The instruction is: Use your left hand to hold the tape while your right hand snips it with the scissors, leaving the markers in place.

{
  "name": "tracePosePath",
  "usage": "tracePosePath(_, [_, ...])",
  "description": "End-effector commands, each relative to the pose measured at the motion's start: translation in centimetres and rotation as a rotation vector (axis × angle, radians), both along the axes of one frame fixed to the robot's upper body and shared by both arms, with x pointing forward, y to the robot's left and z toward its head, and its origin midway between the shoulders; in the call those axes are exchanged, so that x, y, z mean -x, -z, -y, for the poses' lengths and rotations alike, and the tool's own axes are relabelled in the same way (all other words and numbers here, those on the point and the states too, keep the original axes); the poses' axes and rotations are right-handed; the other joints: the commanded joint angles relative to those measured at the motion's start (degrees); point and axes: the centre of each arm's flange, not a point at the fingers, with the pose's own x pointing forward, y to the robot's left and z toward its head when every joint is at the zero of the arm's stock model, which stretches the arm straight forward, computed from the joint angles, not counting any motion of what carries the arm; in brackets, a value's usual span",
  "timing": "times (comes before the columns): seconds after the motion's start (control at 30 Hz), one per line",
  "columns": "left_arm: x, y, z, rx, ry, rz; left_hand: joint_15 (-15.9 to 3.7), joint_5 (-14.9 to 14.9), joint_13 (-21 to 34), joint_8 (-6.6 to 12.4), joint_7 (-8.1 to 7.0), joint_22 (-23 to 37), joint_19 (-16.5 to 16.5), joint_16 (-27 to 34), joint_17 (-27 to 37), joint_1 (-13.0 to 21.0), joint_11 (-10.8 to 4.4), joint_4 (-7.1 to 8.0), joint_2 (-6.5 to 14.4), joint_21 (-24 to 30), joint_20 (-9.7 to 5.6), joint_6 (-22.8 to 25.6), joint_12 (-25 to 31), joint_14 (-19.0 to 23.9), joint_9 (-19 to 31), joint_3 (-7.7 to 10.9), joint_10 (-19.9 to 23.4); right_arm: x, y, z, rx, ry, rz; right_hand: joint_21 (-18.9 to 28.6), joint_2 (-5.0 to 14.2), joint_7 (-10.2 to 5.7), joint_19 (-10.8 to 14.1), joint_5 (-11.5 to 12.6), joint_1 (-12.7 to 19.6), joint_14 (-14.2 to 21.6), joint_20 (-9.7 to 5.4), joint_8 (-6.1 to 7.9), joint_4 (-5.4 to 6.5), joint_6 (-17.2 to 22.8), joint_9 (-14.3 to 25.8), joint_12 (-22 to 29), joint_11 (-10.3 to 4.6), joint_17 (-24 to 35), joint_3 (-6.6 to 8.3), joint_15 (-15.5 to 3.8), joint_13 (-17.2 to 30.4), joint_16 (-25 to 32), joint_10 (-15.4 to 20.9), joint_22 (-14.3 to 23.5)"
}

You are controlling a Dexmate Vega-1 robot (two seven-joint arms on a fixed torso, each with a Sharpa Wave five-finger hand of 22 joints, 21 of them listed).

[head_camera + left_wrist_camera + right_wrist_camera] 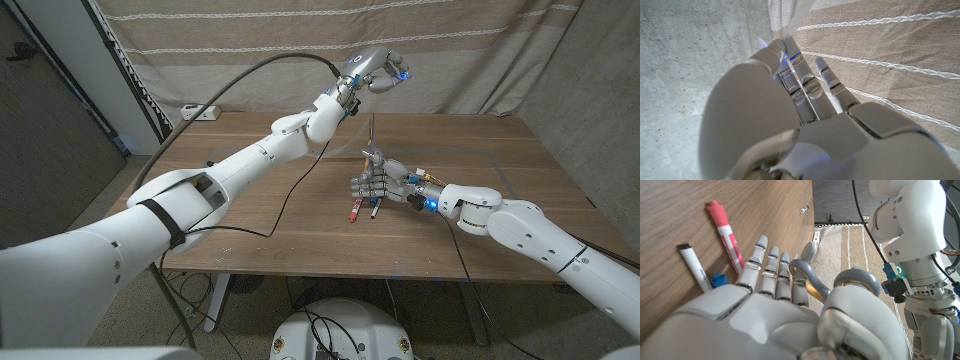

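The wooden table (480,190) carried the work, with both arms reaching in over it and a striped curtain (300,40) hanging behind. The left hand (375,70) was raised high above the table's far side, fingers closed together; in the left wrist view a pale strip, judged to be the tape (800,15), ran out from between the fingertips (777,50), so the hand appeared to be pinching it, though the contact itself was not clear. In the head view a thin faint line descended from that hand toward the table, consistent with tape hanging loose; where its lower end was fixed could not be made out. The right hand (385,185) stood low over the table's middle, gripping the scissors (812,277) by their grey handles, fingers through the loops, with the blades (373,135) pointing up toward the raised left hand. Whether the blades were parted could not be told. Just beside the right hand lay the markers: a red marker (722,227), a white marker with a dark cap (692,265) and a blue cap (717,280), all resting on the wood, near the fingers but not held. Judgement: the holding step was in place and the cut itself was in hand but not yet made. The next move would call for bringing the blades across the loose strip and closing them, while keeping the right hand's underside off the markers close below it.
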Motion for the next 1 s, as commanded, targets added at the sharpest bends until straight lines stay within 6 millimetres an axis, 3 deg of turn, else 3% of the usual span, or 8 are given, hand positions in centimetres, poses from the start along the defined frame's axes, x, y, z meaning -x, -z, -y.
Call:
tracePosePath(0.03, [-0.07,0.23,0.14,-0.021,-0.003,0.02,-0.42,0.3,0.3,0.52,-0.22,0.2,-0.1,0.3,4.5,0.4,-0.32,0.06,0.4,0.5,-7.53,0.2,0.3,0.7,0.0,-0.28,0.3,0.01,-0.05,0.11,0.007,0.012,0.001,-0.1,-0.28,2.11,0.2,-0.2,0.5,0.5,-0.03,0.12,-0.04,0.1,-0.1,0.2,-0.06,0.1,0.21,0.12,0.2,0.1,0.3,0.1])
tracePosePath(0.63, [-0.46,-0.09,-0.12,0.01,-0.001,0.012,-0.41,0.3,0.4,0.64,-0.29,0.2,-0.1,0.3,4.5,0.4,-0.35,0.04,0.4,0.8,-7.55,0.2,0.3,0.7,0.0,-0.42,0.4,-0.18,-0.02,0.0,0.019,0.005,0.011,-0.1,-1.32,2.12,0.3,-0.3,0.8,0.7,-0.04,-1.31,-0.17,0.2,-2.3,0.1,-0.24,0.1,-0.02,-0.04,0.2,0.0,0.2,0.1])
tracePosePath(0.77, [-0.47,-0.1,-0.18,0.01,-0.004,0.015,-0.42,0.3,0.4,0.63,-0.21,0.2,-0.1,0.3,4.5,0.4,-0.35,0.04,0.4,0.8,-7.56,0.2,0.2,0.7,0.0,-0.43,0.4,-0.16,-0.04,0.01,0.02,0.006,0.013,-0.1,-2.64,2.07,0.4,0.0,0.6,0.7,-0.05,-2.89,-0.13,-0.5,-4.2,0.1,-0.34,0.1,-0.67,-0.12,0.2,-0.1,-0.2,0.1])
tracePosePath(1.0, [0.05,0.22,-0.04,-0.005,-0.014,0.052,-0.42,0.3,0.4,0.65,-0.17,0.2,-0.2,0.3,4.6,0.4,-0.35,0.05,0.4,0.9,-7.56,0.2,0.2,0.7,-0.1,-0.46,0.4,-0.07,-0.13,-0.06,0.038,0.012,0.02,-0.1,-3.01,2.07,0.6,0.3,0.7,0.6,-0.06,-3.64,-0.11,-1.0,-4.9,-0.1,-0.15,0.0,-0.83,-0.16,0.2,-0.2,-0.6,0.1])
